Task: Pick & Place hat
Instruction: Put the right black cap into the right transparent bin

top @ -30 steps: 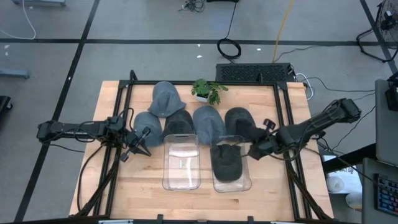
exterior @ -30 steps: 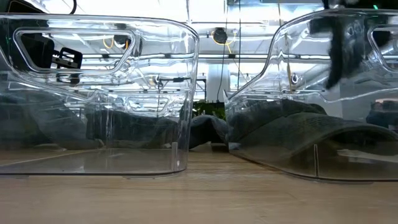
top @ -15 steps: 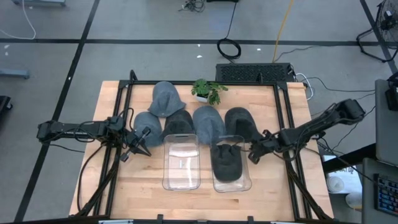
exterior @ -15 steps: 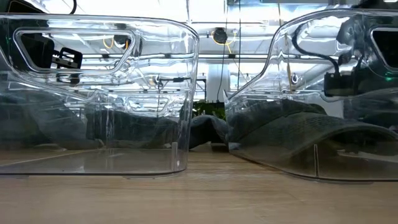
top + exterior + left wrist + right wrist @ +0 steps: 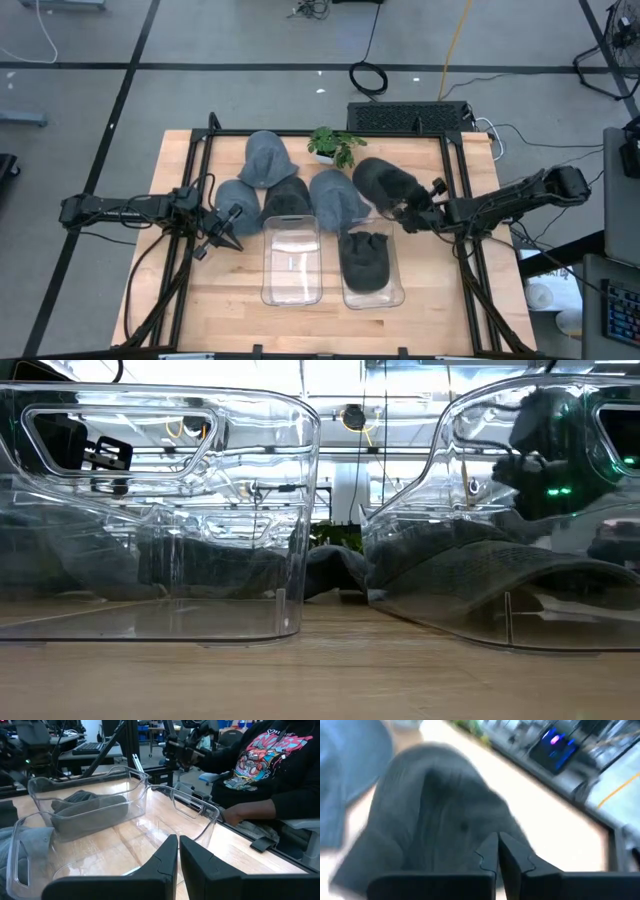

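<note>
Change since earlier: right end effector (image 5: 408,212) has pulled back from beside the right bin toward the far right of the desk, and the dark hat (image 5: 383,185) has shifted with it, farther from the bins and nearer the plant.
Near edge, bins: two clear plastic bins sit side by side on the desk (image 5: 230,300); the left bin (image 5: 291,262) is empty, the right bin (image 5: 372,270) already holds one dark hat (image 5: 365,258), so these are judged to be the drop sites.
Left end effector (image 5: 228,232): waits at the left of the desk just beside the left bin; its wrist view shows the fingers (image 5: 165,857) pressed together, holding nothing.
Right end effector, state: its fingers (image 5: 490,851) are nearly together at the dark hat's edge, but nothing is judged pinched between them; the wrist view is too blurred to confirm this.
Task hat, position: lying at the far right, beyond the right bin.
Middle row: three more hats, two grey and one dark, lie behind the bins, touching one another, apparently queued for later picks.
Far edge: a third grey hat (image 5: 266,158) and a small potted plant (image 5: 332,145).
</note>
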`<state>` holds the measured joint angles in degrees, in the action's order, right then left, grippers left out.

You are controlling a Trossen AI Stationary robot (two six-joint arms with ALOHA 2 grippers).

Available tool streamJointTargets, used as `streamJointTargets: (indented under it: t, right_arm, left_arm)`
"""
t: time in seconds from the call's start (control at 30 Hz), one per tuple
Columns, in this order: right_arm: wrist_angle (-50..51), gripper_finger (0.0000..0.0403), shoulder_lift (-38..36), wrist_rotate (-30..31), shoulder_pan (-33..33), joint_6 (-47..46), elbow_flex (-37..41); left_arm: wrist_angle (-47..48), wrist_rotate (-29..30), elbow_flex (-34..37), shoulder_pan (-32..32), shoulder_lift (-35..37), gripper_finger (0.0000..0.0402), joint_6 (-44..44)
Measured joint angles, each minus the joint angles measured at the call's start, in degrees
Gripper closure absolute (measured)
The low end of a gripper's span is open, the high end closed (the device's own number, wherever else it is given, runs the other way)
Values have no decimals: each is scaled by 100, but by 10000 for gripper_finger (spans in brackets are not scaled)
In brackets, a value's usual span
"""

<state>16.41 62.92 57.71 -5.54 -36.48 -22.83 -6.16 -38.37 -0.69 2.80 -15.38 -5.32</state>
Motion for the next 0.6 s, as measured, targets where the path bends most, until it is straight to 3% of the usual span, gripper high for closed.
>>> streamJointTargets:
  t: [0.1,0.17,0.27,0.33,0.4,0.6]
  right_arm:
    - [-704,397,0,211,142,700,-101]
    - [-1391,398,-4,-53,227,1244,-147]
    - [-2331,402,-4,-1539,497,1966,-196]
    - [-2707,402,-2,-2628,718,1999,-199]
    - [-2860,402,-2,-3307,911,1916,-199]
    - [-2510,399,-4,-3170,1204,1962,-199]
  left_arm:
    - [-3,-2,0,-1,0,376,0]
    - [-5,0,0,1,2,376,0]
    - [-5,-2,0,-1,2,376,0]
    - [-5,0,0,1,1,376,0]
    - [-5,-2,0,-1,2,376,0]
    - [-5,0,0,0,1,376,0]
